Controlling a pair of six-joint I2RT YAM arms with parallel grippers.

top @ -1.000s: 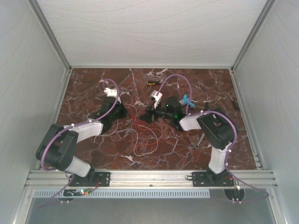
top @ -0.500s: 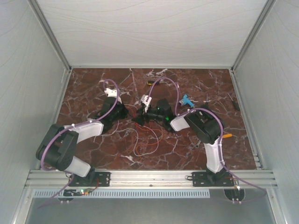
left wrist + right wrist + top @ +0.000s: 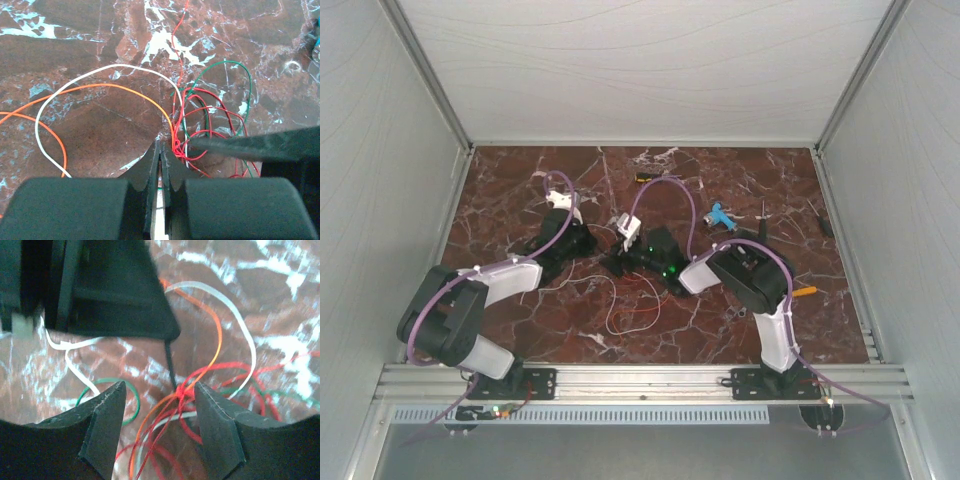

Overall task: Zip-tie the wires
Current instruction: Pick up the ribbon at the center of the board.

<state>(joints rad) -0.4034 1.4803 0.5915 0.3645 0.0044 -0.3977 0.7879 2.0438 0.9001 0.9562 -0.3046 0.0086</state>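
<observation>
The wires (image 3: pixel 187 145) lay near the middle of the table, between the two grippers. Their red strands were knotted into a tight tangle, with white, orange and green loops springing wide from it. The zip tie (image 3: pixel 172 365), a thin black strip, reached from the tip of the left gripper (image 3: pixel 160 155) down into that tangle. That gripper's jaws were pressed fully together, apparently pinching the strip's other end. The right gripper (image 3: pixel 159 387) stood about half open and held nothing, its fingers straddling the tangle and the strip's free end. The likeliest failure, I judged, was the right jaws closing on wire rather than on the strip. Strands crossed the tie's tip so thickly that a pinch could catch red wire, drag the bundle and pull the tie out. The springy loops could also slip clear before the strip was looped, leaving some wires outside it. The strip looked slick and narrow, so it might twist or slide in the left pinch. The wires were hair-thin, smooth-coated and curly. The tie was flat, matte and stiff-looking, and the fingers were blocky dark wedges. The table (image 3: pixel 520 190) was glossy red-brown marble pattern with white veins, hard and probably slippery, giving the wires little hold.
</observation>
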